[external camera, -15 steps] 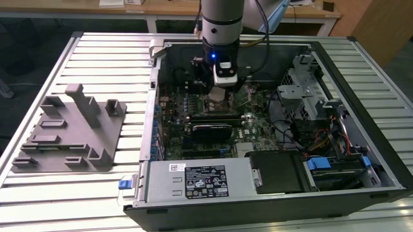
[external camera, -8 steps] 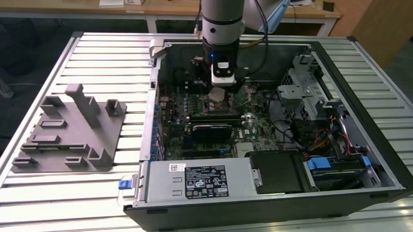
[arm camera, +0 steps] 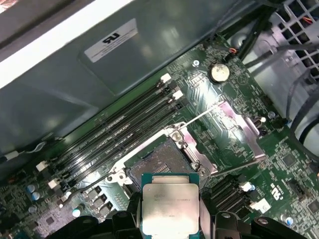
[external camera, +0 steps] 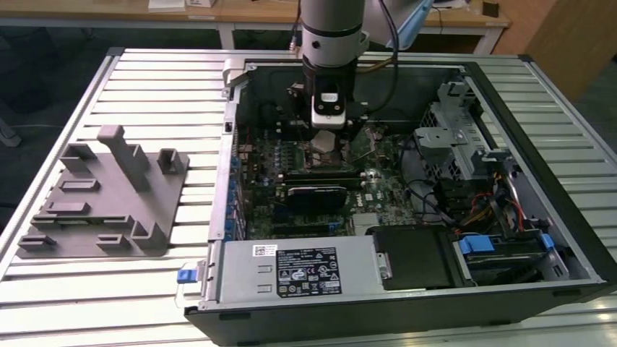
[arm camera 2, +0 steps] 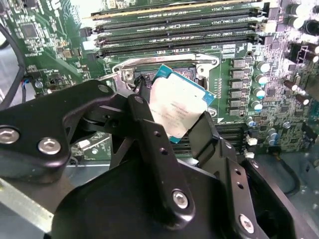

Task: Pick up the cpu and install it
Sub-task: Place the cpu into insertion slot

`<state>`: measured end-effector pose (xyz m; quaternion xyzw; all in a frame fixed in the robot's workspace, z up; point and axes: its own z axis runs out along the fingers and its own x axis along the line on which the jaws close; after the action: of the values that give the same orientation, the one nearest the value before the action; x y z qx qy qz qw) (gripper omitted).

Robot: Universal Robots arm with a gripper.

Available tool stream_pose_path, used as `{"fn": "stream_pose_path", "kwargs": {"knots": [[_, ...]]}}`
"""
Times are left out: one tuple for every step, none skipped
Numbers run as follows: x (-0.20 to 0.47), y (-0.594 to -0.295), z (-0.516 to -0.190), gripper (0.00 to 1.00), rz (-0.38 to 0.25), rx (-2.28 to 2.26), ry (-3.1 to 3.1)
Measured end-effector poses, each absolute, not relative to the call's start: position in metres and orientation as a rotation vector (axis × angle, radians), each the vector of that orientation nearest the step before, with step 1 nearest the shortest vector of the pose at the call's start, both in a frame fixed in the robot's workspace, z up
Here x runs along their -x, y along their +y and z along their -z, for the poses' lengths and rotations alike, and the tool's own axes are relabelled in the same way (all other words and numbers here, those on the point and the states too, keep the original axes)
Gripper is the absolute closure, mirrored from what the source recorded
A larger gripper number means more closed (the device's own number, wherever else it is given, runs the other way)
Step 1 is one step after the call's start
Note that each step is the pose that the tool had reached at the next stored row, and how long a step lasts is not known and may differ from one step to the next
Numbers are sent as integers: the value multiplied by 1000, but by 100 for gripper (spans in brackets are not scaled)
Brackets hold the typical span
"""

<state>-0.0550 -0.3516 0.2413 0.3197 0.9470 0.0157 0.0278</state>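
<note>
Slatted metal tabletop carries an open computer case, with a grey fixture lying beside it toward the exterior view's left. Nearest in the exterior view, a power supply lines the case's front edge, and the motherboard lies behind it. Over the board my jaws are clenched on the cpu, with black fingers pressing two opposite edges and the chip tilted. In the first wrist view the cpu hangs at the near edge of the open socket, not seated, and the socket's hold-down frame is swung aside. Memory slots run beyond the socket. Farthest back, wooden desks stand behind my arm.
</note>
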Motion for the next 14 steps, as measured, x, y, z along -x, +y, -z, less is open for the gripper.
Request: {"fn": "stream_pose_path", "kwargs": {"knots": [[55,-352,-241,46,-48,-1003,2918],[55,-352,-241,46,-48,-1020,2912],[55,-352,-241,46,-47,-1037,2905],[55,-352,-241,46,-47,-1055,2899],[55,-352,-241,46,-46,-1073,2892],[55,-352,-241,46,-45,-1093,2884],[55,-352,-241,46,-45,-1112,2877],[55,-352,-241,46,-44,-1133,2869],[55,-352,-241,46,-44,-1152,2861],[55,-352,-241,46,-43,-1173,2852],[55,-352,-241,46,-42,-1193,2843],[55,-352,-241,46,-42,-1214,2834],[55,-352,-241,46,-41,-1235,2825],[55,-352,-241,46,-40,-1257,2815]]}}
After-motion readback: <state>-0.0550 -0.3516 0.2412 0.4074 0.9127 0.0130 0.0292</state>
